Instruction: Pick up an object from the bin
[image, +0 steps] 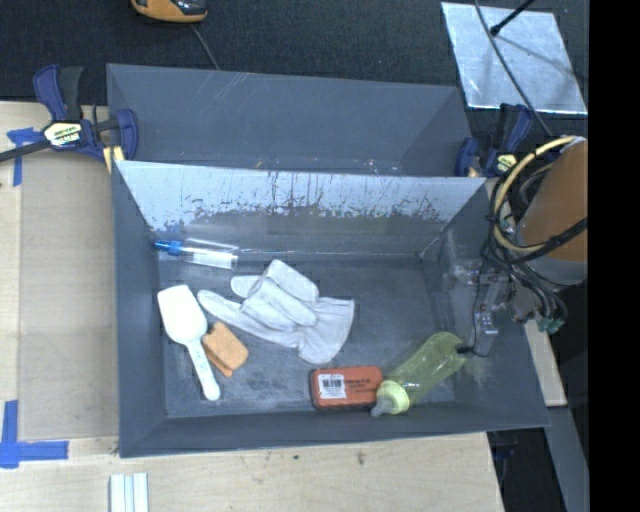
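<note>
Well, bottle (428, 368): pale green, lying tilted at 4 o'clock on the bin (400, 295) floor.
Gripper (484, 335): at 3 o'clock, by the bottle's upper end (spread or pressed together, impossible to tell).
Box (345, 386): orange, barcoded, 5 o'clock, just beside the bottle.
Glove (290, 308): white, crumpled, mid-bin.

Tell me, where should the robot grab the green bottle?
Grip the green bottle round its middle, probably from above, closing across its width. It lies on its side, and its cap sits close beside the orange box, leaving little room there.
</note>
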